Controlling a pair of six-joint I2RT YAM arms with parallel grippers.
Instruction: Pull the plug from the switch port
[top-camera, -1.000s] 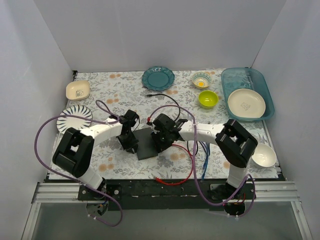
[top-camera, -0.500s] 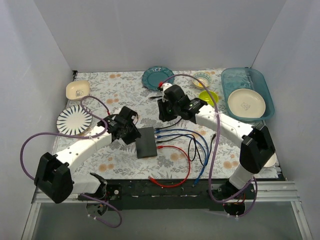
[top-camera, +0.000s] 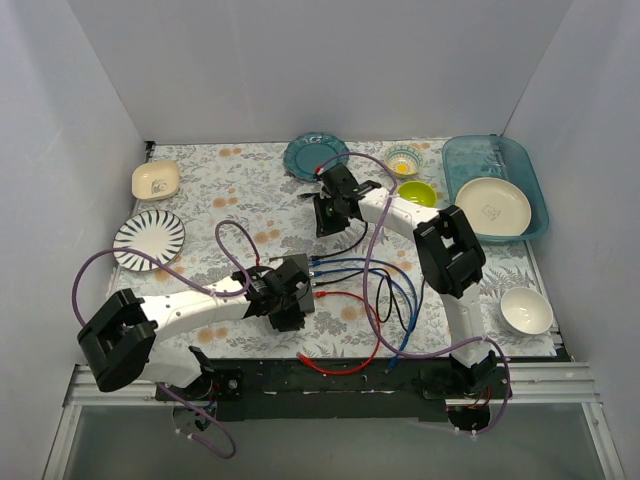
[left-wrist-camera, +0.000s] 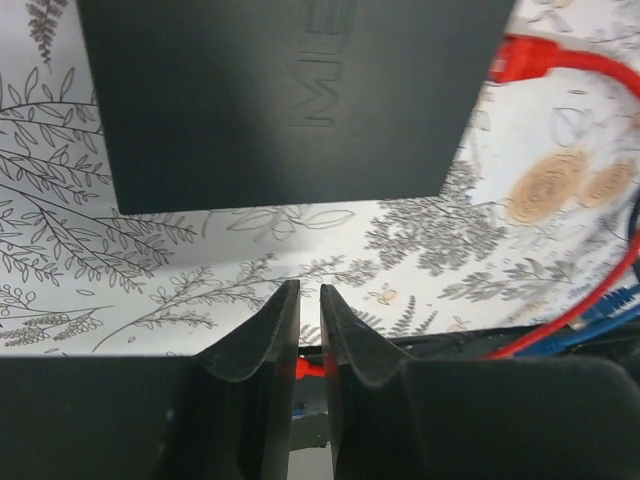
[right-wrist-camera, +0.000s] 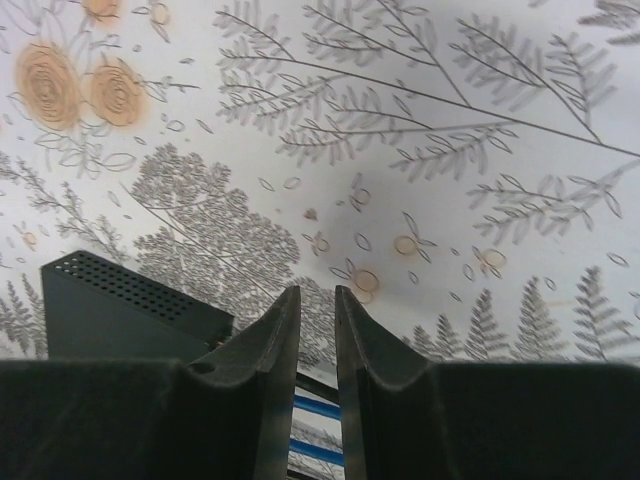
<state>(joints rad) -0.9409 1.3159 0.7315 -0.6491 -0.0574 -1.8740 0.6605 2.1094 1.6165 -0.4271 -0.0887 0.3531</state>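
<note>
The flower-printed table is filling the middle of the top view, and the two arms are stretching across it. The left arm is reaching from the lower left toward the centre, and the right arm is bending from the lower right up to the upper middle. A teal tray is lying at the upper right with a white plate in it. A teal plate is sitting at the top centre, and a striped plate is sitting at the left. The switch is lying flat just below the centre of the top view, partly under the left wrist. Blue cables and a red cable are running off to its right. In the left wrist view the red plug is sitting against the switch's right edge at the upper right. The left gripper is hanging over bare cloth just beside the switch's near edge, its fingers nearly together and gripping nothing. The right gripper is hanging over bare cloth just beside the switch, likewise closed to a narrow slit and gripping nothing.
</note>
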